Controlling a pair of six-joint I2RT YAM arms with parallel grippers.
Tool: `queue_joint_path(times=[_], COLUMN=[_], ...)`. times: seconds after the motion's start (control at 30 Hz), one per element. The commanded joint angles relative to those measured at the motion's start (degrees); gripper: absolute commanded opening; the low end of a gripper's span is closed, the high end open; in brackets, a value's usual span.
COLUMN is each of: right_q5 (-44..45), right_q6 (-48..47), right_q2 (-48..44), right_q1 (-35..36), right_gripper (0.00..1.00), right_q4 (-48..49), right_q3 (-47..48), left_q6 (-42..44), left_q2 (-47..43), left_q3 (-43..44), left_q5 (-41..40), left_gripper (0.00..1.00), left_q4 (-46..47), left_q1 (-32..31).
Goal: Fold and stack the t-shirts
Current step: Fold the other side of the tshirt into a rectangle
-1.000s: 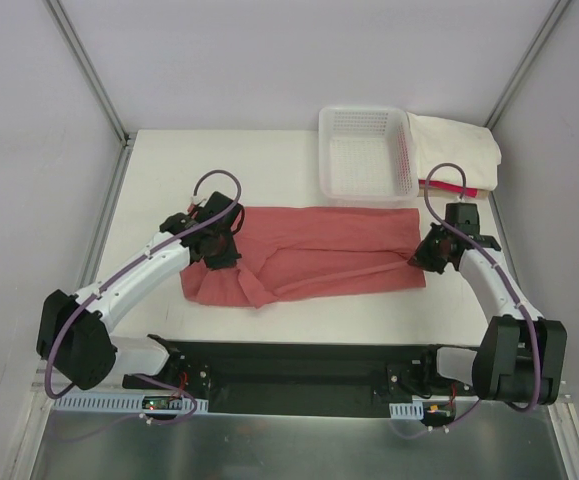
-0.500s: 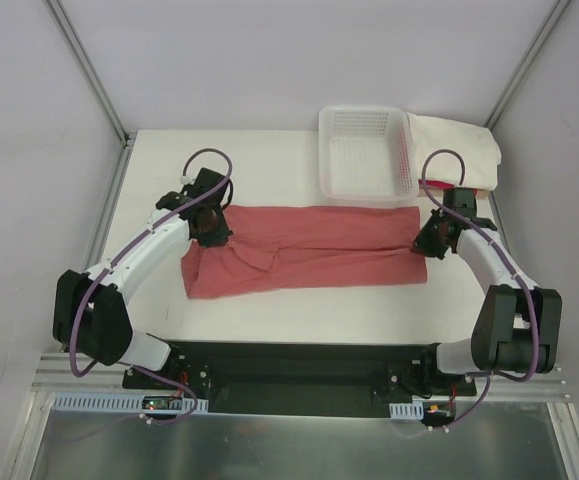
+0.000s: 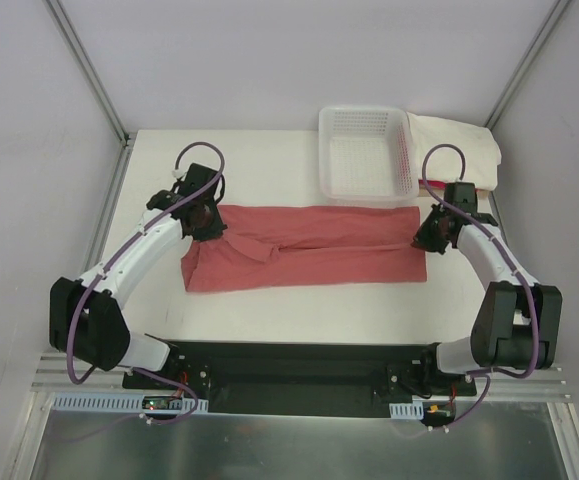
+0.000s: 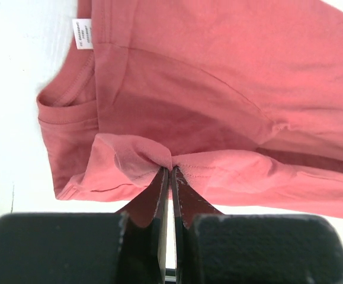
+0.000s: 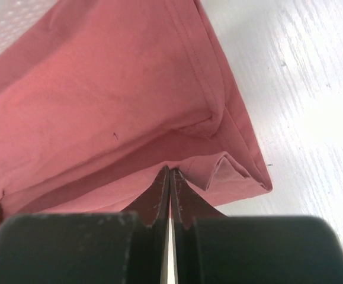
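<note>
Cloth is gripped at both ends: you have the dusty salmon-red short-sleeved t-shirt (image 3: 309,248) stretched as a long folded band on the white table (image 3: 259,160), just on the near side of the white plastic lattice basket (image 3: 364,110). Your left gripper (image 4: 170,171), well to the left of the basket, is clenched on a bunched fold of that shirt's edge; the collar and its white neck label (image 4: 83,33) show beyond the fingers. Your right gripper (image 5: 169,173), just nearer than the basket's right corner, is pinched tight on the shirt's other end, beside a hemmed corner. A folded cream-white cloth t-shirt (image 3: 459,150) lies against the basket's right wall. A strip of bright pink-red cloth t-shirt (image 3: 449,187) shows at its near edge.
</note>
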Motion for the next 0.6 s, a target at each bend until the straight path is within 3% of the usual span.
queue_joint_path(times=[0.0,0.23,0.37,0.4,0.47,0.5,0.57], right_q5=[1.18,2.49,3.29,3.29,3.29,3.29,6.26], right_q6=[-0.81,0.06,-0.20,-0.46,-0.46,-0.64,-0.90], right_q2=[3.06,10.10,14.75,15.20,14.95,14.24,11.18], right_q1=[0.20,0.20,0.28,0.28,0.72,1.07,1.86], right_gripper=[0.01,0.02,0.13,0.29,0.43,0.64,0.90], right_q4=[1.41,2.03,2.12,0.72,-0.95,-1.92,-2.63], right_q3=[3.98,7.76,10.65,11.54,12.33,11.99,10.85], left_q6=[1.18,1.18,2.14,3.19,3.46,3.55,3.03], left_q2=[3.15,12.01,19.31,20.46,22.40,22.23,19.69], left_q3=[3.39,7.69,12.08,14.36,16.13,17.09,16.58], left_q5=[-0.02,-2.56,-2.48,-1.96,-2.30,-2.22,-0.73], left_gripper=[0.00,0.00,0.21,0.36,0.68,0.84,0.97], left_q4=[1.26,3.01,3.55,3.63,3.20,3.19,3.37], left_q1=[1.42,2.73,3.88,4.14,4.32,4.32,4.32])
